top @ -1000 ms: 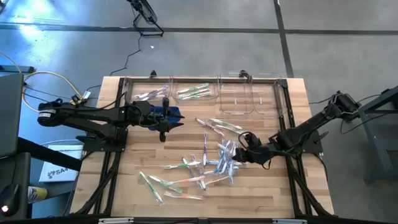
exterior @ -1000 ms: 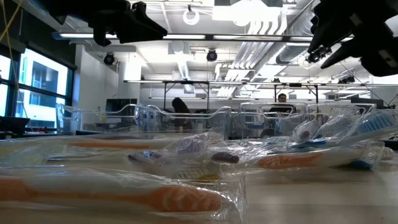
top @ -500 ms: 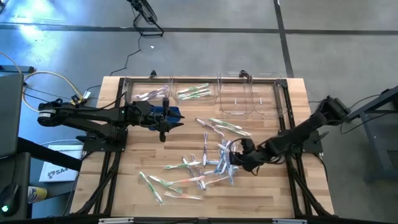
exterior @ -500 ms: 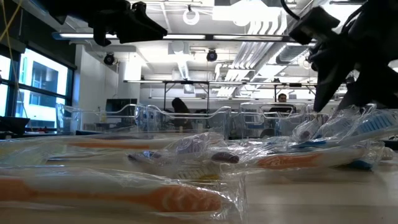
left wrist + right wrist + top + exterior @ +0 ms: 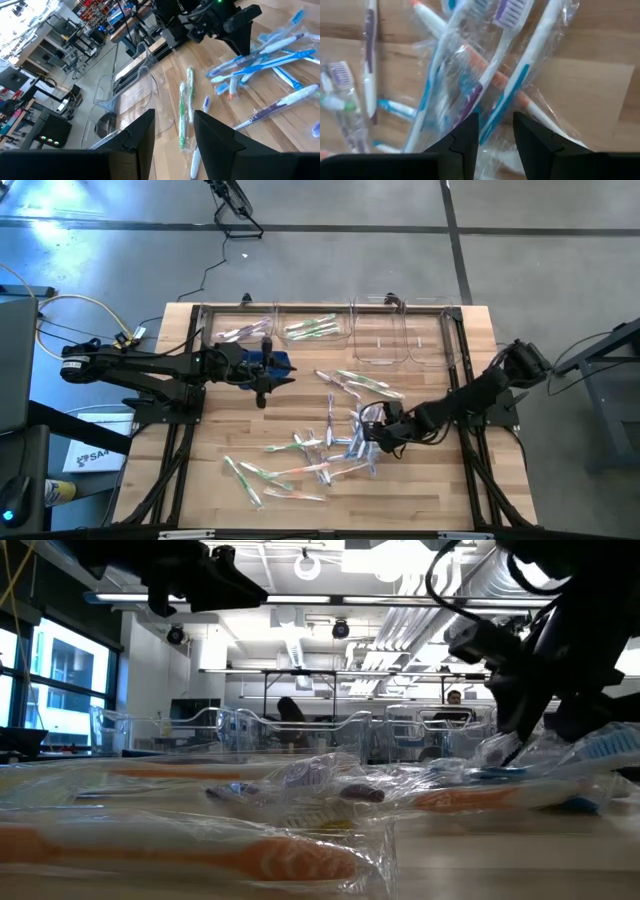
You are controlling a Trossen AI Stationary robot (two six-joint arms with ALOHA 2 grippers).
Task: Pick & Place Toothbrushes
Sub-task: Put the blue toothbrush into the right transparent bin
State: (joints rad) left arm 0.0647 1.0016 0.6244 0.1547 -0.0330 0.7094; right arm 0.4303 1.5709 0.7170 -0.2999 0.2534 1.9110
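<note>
On the near half of the light wooden desk, from about 7 o'clock to the centre, lies a loose scatter of thin clear-wrapped toothbrushes with green, pink, blue and whitish handles; in the low view one with an orange handle lies closest.

At roughly 4 o'clock of the desk's centre the right end effector hangs low over the thick end of that scatter. Its two dark fingers stand a little apart above a crossed bundle of blue, purple and orange brushes, with nothing between them.

At about 10 o'clock the left end effector hovers above bare wood, fingers apart and empty.

Farthest off, along the 12 o'clock edge, stand clear plastic bins; the left ones hold a few green and whitish brushes.
</note>
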